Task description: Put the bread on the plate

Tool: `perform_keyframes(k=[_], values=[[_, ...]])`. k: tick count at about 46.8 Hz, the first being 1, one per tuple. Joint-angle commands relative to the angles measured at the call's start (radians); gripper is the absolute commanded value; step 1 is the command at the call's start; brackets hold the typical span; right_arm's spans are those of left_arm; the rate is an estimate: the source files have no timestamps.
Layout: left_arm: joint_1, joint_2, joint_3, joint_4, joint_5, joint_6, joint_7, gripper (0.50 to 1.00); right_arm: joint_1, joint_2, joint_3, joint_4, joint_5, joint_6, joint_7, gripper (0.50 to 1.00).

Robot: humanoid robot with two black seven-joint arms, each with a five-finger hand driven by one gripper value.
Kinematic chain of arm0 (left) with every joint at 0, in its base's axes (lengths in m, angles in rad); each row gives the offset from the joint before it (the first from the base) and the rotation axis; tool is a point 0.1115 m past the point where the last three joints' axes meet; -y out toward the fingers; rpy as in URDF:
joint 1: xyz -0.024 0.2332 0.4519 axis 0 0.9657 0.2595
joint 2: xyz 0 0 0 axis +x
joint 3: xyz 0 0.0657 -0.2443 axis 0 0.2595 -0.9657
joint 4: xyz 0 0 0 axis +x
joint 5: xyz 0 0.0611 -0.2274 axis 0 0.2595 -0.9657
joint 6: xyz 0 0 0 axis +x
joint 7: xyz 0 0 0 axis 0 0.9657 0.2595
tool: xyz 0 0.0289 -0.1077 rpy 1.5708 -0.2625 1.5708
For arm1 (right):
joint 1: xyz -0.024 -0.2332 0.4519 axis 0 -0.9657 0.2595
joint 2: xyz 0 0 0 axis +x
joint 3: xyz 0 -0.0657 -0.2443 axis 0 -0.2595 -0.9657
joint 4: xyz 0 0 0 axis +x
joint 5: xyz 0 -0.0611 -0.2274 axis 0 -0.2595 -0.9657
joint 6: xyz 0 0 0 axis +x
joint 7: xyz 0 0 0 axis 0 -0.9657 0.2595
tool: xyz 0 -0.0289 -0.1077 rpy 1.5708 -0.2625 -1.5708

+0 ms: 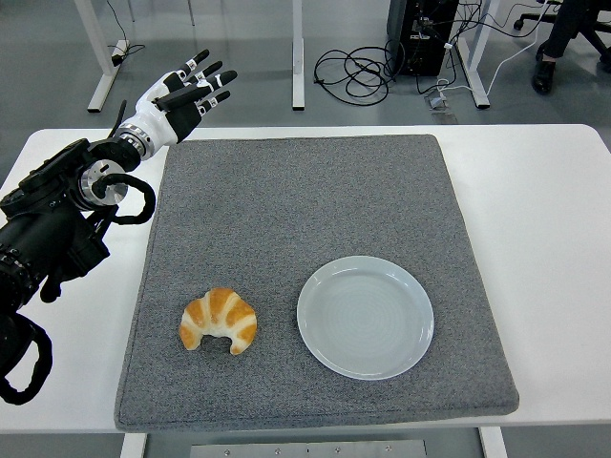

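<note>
The bread (a golden croissant) lies on the near left part of the grey mat, just beside the pale plate to its right and not touching it; the plate holds nothing. The mat covers the middle of the white worktop. Farther back, the left hand is raised over the worktop's far left corner, well apart from the bread, fingers extended wide and holding nothing.
</note>
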Motion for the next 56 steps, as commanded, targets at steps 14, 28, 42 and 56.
perform_keyframes(k=[14, 28, 42, 56], values=[[-0.006, 0.004, -0.002, 0.0, -0.002, -0.018, -0.002, 0.977, 0.0, 0.0, -0.001, 0.0, 0.0, 0.0, 0.0, 1.0], [-0.006, 0.019, 0.0, 0.0, -0.002, -0.03, -0.002, 0.977, 0.002, 0.0, -0.001, 0.0, 0.0, 0.0, 0.0, 1.0], [0.002, 0.019, 0.014, -0.001, 0.002, -0.032, -0.006, 0.977, 0.002, 0.0, -0.001, 0.0, 0.0, 0.0, 0.0, 1.0], [0.048, 0.166, 0.015, -0.316, 0.009, 0.027, -0.002, 0.977, 0.0, 0.0, -0.001, 0.0, 0.0, 0.0, 0.0, 1.0]])
